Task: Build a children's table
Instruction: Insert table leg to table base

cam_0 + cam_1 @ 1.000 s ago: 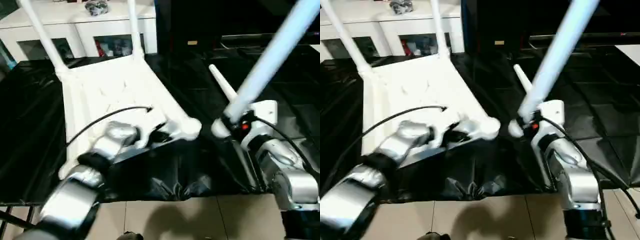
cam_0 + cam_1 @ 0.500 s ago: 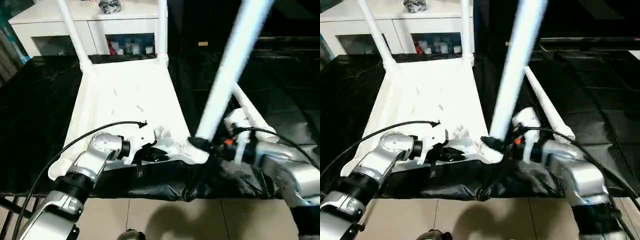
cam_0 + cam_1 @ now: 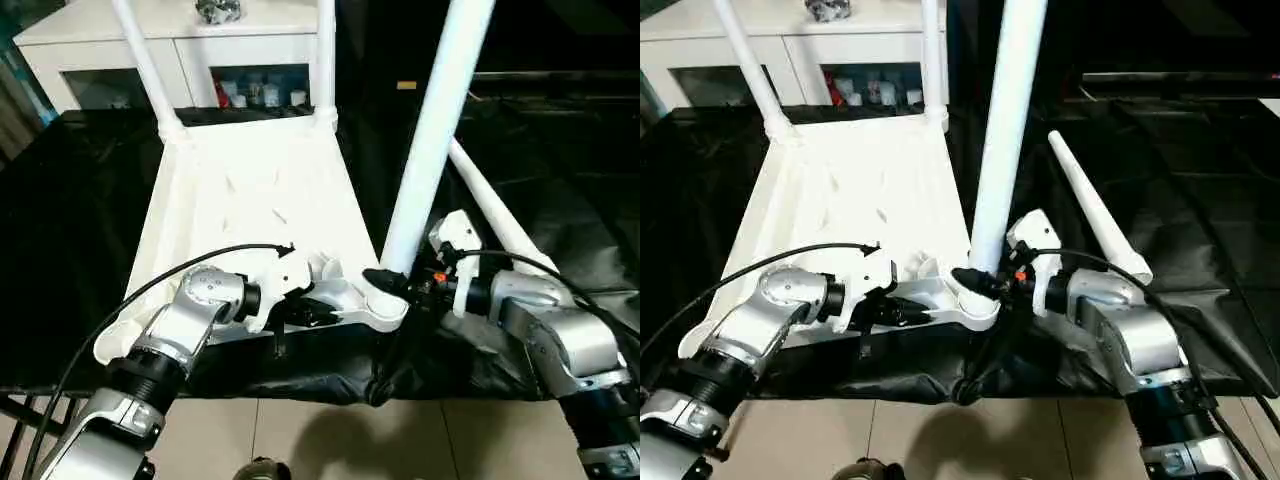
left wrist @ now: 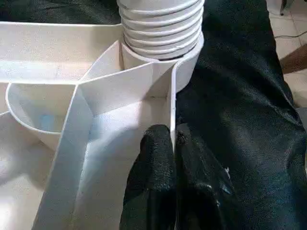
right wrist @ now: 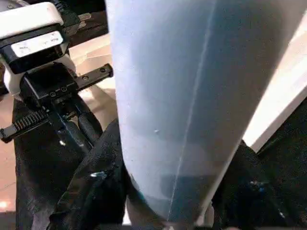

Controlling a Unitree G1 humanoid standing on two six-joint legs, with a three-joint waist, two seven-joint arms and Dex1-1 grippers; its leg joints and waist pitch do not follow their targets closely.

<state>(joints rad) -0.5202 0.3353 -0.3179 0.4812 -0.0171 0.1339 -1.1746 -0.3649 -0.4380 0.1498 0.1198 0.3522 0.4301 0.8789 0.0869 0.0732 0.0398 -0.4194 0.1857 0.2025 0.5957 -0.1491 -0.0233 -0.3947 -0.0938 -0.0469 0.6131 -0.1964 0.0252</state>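
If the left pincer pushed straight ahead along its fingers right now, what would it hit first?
Probably the ribbed base of the third leg seated in the near corner socket. The left pincer is clamped on the tabletop rim wall, which leads straight there.

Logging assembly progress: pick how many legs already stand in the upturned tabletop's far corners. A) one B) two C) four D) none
B: two legs rise from the far corner sockets of the tabletop, while the right pincer holds a third leg at the near corner and a fourth leg lies on the black sheet.
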